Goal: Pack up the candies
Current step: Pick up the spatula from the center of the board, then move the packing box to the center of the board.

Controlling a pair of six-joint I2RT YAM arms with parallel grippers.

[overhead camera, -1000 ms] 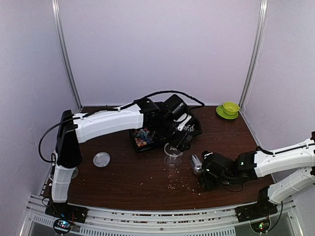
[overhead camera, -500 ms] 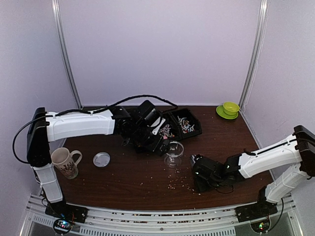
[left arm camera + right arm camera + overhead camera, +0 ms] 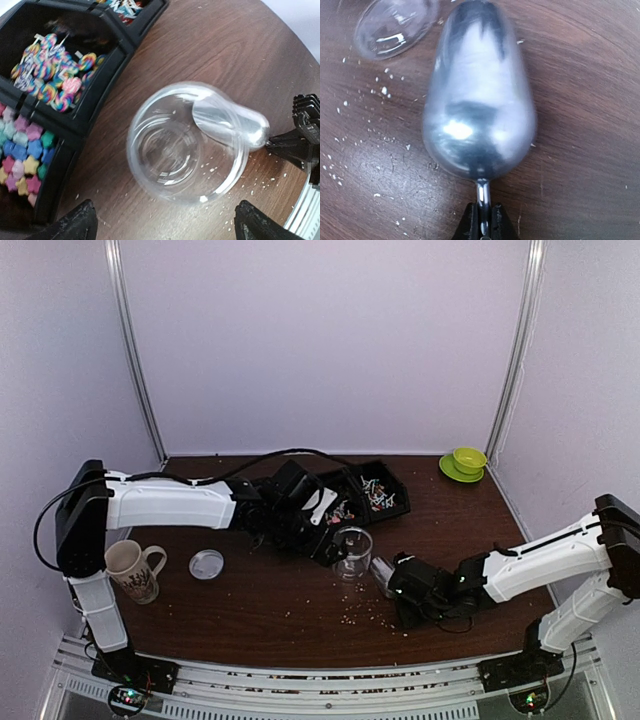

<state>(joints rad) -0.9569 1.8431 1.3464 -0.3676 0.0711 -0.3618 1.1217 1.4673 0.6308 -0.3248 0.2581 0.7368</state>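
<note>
**Right pincer clamped on the scoop, left pincer wide above the cup**

Your right pincer (image 3: 482, 222) is closed tight on the thin stem of a shiny silver metal scoop (image 3: 480, 100). The scoop's rounded back faces the wrist camera, and it sits low over the dark brown wooden table (image 3: 590, 75). The tip of the scoop lies just beside a clear, round plastic cup (image 3: 187, 145). You cannot tell from these views whether the two touch.

Your left pincer (image 3: 167, 227) is spread wide and grips nothing. Its two black fingertips (image 3: 75, 225) stand on either side of the cup, above it. The cup stands upright on the table.

The candies (image 3: 25, 155) are in a black plastic tray with several compartments (image 3: 112, 60), which sits just beside the cup on its far side. Pastel star-shaped pieces in pink, blue, yellow and green fill one compartment. Swirled, many-coloured ones on thin white sticks fill the next. A third compartment holds white, red-marked pieces.

Tiny pale crumbs (image 3: 360, 612) are strewn over the table near the scoop. On the left side of the table a cream patterned mug (image 3: 130, 570) stands near a small round clear lid (image 3: 206, 564). A green cup on a green saucer (image 3: 463, 462) stands at the far right corner, well apart from both arms.
</note>
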